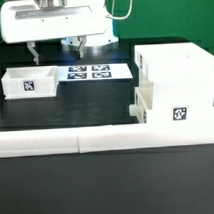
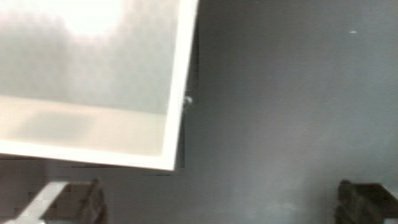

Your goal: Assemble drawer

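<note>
The drawer case point(image 1: 176, 81) is a tall white box at the exterior view's right, with a black-and-white tag point(image 1: 179, 114) on its front. A small tray point(image 1: 142, 104) sticks out of the side facing the exterior view's left. A loose open-top white tray point(image 1: 29, 84) with a tag stands on the dark table at the exterior view's left. My gripper point(image 1: 53, 47) hangs open and empty above and behind this tray. In the wrist view the tray's white inside point(image 2: 89, 80) fills one side. My gripper point(image 2: 217, 205) has its fingertips point(image 2: 71, 200) wide apart over bare table.
The marker board point(image 1: 94, 72) lies flat between the loose tray and the case. A long low white border rail point(image 1: 106, 141) runs along the front of the table.
</note>
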You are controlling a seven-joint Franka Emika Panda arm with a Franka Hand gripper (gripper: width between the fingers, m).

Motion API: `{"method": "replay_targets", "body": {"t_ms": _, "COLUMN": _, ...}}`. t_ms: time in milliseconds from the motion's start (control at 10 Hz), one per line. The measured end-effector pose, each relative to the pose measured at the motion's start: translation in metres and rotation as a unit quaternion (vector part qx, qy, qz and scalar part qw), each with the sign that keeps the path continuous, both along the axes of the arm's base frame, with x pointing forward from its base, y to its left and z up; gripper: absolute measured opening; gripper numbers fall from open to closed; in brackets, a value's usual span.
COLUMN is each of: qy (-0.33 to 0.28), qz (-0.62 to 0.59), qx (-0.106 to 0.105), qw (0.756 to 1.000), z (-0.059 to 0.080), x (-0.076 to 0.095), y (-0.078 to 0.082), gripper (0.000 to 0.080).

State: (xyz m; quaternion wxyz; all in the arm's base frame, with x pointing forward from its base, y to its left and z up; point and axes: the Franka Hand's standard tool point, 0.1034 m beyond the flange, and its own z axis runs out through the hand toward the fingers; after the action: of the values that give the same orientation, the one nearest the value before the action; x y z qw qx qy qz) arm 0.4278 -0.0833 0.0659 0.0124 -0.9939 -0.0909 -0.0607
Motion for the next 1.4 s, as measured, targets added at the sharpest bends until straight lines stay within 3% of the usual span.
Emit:
{"method": "replay_targets", "body": {"t_ms": 200, "qy": 0.015, "qz": 0.001, "qx": 0.006, "qw": 1.0, "z": -0.002, "x": -0.002, "y": 0.004, "gripper": 0.0649}}
{"method": "replay_targets", "body": {"t_ms": 400, "qy": 0.087, "qz": -0.008, "qx": 0.02, "qw": 0.996, "z": -0.005, "x": -0.005, "y": 0.016, "gripper": 0.0649}}
{"method": "replay_targets", "body": {"t_ms": 600, "qy": 0.143, "qz": 0.003, "qx": 0.02, "qw": 0.989, "z": -0.012, "x": -0.017, "y": 0.01, "gripper": 0.0649}}
{"method": "replay_targets", "body": {"t_ms": 900, "qy": 0.134, "qz": -0.011, "qx": 0.016, "qw": 0.991, "z": -0.016, "x": -0.024, "y": 0.002, "gripper": 0.0649}}
{"method": "replay_targets", "body": {"t_ms": 1400, "qy": 0.13, "qz": -0.009, "qx": 0.016, "qw": 0.991, "z": -0.018, "x": -0.024, "y": 0.002, "gripper": 0.0649}}
